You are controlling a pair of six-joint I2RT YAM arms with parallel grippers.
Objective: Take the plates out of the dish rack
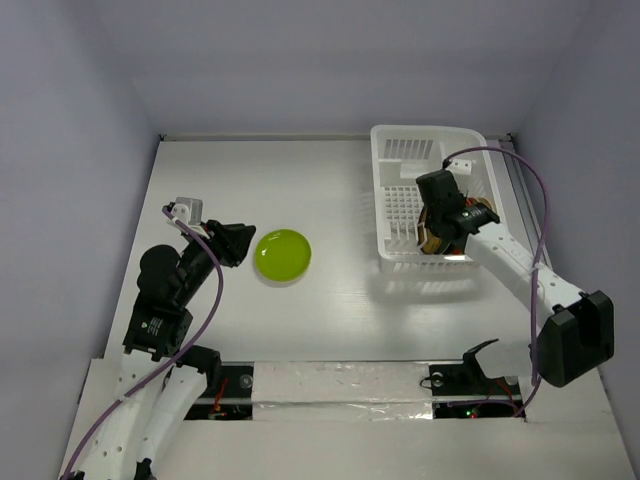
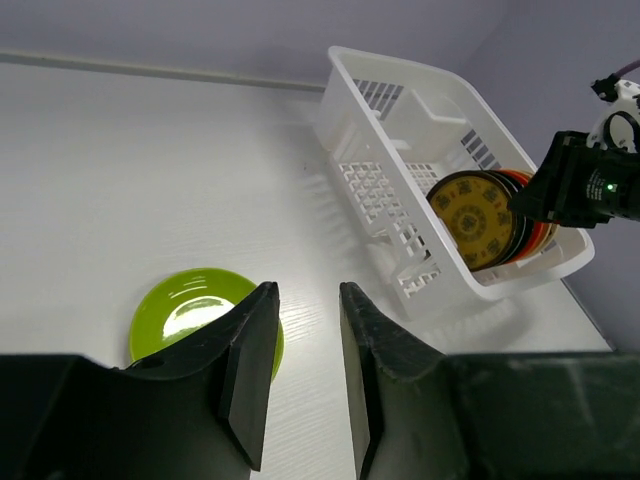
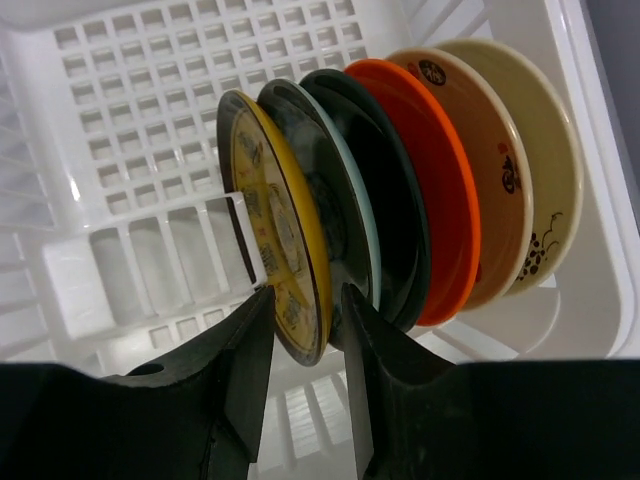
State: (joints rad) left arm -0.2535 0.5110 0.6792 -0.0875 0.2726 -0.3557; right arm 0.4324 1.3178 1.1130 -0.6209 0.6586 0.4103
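**Plates: one out, the rest racked**

Left jaws parted, empty, poised just beside the flat lime green round plate (image 2: 190, 312). It lies alone on the white table (image 2: 120, 150), unloaded by the look of it. Farther off, the white plastic slotted dish rack (image 2: 400, 110) keeps a row of plates on edge, rims exposed for pinching. Right jaws straddle the frontmost yellow patterned plate (image 3: 265, 220). Clamped or not, cannot tell.

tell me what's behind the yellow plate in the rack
Behind the yellow plate, on edge: a grey-blue plate, a dark green plate, an orange plate and two cream plates. Each hides most of the next.
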